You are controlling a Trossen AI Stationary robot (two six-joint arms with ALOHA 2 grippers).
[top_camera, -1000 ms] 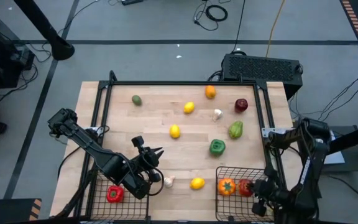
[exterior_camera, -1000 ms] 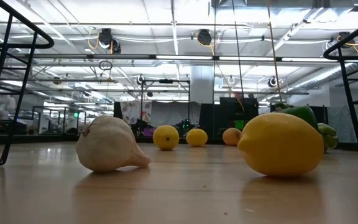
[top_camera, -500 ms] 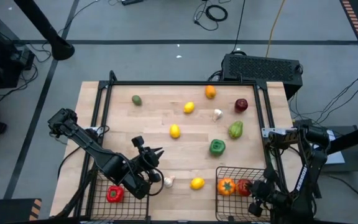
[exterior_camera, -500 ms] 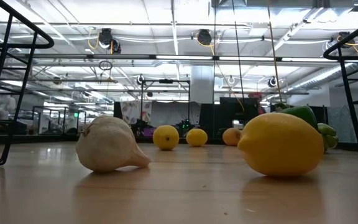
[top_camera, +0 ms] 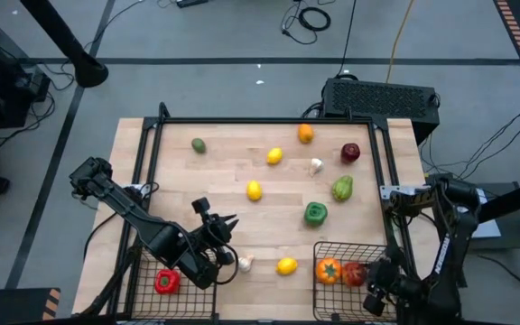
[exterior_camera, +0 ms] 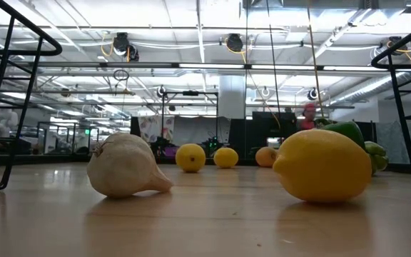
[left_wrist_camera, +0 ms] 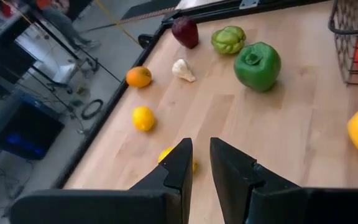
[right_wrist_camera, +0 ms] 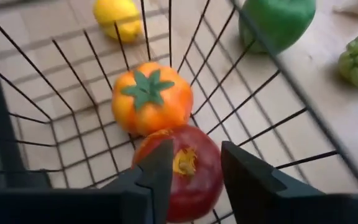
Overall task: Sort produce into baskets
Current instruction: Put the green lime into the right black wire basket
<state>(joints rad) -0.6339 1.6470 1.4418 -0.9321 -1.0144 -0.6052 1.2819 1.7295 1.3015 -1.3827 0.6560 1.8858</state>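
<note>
The right gripper (right_wrist_camera: 191, 171) hangs with its fingers apart over the black wire-mesh basket (top_camera: 332, 248) at the near right corner of the wooden worktop (top_camera: 233, 162), just above a red pomegranate (right_wrist_camera: 185, 177) touching an orange tomato (right_wrist_camera: 151, 102). The left gripper (top_camera: 227, 226), fingers slightly parted and empty, sits near a white garlic bulb (top_camera: 245, 263). A red pepper (top_camera: 165, 282) lies in the other black mesh basket (top_camera: 143, 298).
</note>
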